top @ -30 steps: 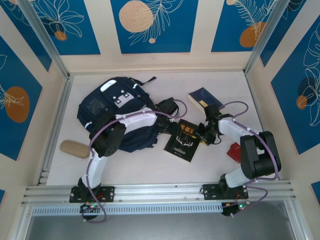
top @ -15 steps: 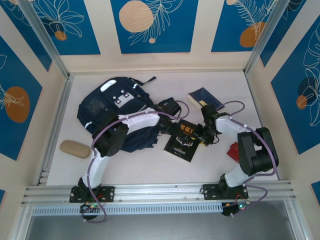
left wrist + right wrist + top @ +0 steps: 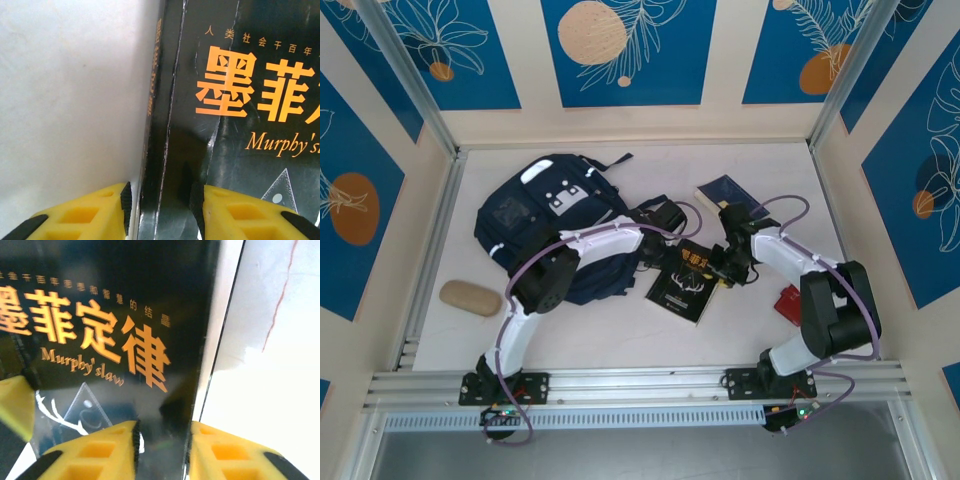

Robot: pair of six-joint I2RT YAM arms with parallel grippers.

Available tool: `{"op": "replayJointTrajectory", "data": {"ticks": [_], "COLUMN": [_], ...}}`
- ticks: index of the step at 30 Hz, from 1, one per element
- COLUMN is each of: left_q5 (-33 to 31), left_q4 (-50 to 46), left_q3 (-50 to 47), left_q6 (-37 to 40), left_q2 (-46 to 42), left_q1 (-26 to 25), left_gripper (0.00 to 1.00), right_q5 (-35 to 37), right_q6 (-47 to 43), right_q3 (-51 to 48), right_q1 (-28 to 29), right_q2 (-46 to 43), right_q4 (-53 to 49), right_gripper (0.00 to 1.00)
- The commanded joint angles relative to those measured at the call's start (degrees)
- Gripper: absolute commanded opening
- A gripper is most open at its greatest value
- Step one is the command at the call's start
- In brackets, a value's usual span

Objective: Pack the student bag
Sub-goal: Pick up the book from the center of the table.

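Both arms seem to be picking up the black book: left gripper astride its spine, right gripper astride the opposite edge, though I cannot tell whether either pair of jaws is clamped. Next should come a joint lift into the student bag, just beside it on the white table between blue-and-cream walls.

Navy bag; black, orange-lettered book

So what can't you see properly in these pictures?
- Top view: the left arm covers the student bag's near side, so you can't tell whether it is open.
- Left wrist view: the black book's orange title runs off the right edge.
- Top view: the red thing by the right arm is too small to name.
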Motion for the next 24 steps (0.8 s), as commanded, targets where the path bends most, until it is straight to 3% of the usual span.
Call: {"op": "replayJointTrajectory", "data": {"ticks": [1, 6, 10, 13, 15, 20, 24], "left_q5": [-5.0, -4.7, -3.8, -2.2, -1.4, 0.8, 5.8], "left_q4": [-3.9, -3.2, -2.4, -0.4, 1.2, 5.0, 9.2], "left_q3": [-2.4, -2.2, -2.4, -3.3, -4.2, -8.4, -14.3], "left_q6": [-0.7, -0.6, -0.5, -0.5, -1.0, -2.4, -4.2], "left_q2": [5.8, 5.2, 3.1, -0.7, -3.8, -12.7, -21.4], "left_q1": [-1.1, -1.1, -1.0, -0.1, 0.8, 2.7, 6.3], "left_gripper": [0.38, 0.37, 0.37, 0.41, 0.44, 0.62, 0.77], "right_q5": [-2.2, -2.6, -2.2, -1.5, -1.7, -6.5, -15.0], "right_q6": [2.2, 3.4, 3.3, 1.7, -0.2, -6.2, -12.1], "right_q3": [1.5, -0.2, -0.8, -0.8, -0.6, 0.4, 2.1], "right_q1": [2.3, 2.4, 2.4, 2.0, 1.6, 0.1, -0.3], "right_q2": [-2.6, -3.0, -3.3, -4.8, -6.3, -10.4, -13.6], "right_q4": [1.5, 3.7, 4.5, 4.6, 4.6, 6.7, 9.9], "right_gripper": [0.27, 0.21, 0.11, 0.00, 0.00, 0.00, 0.00]}}
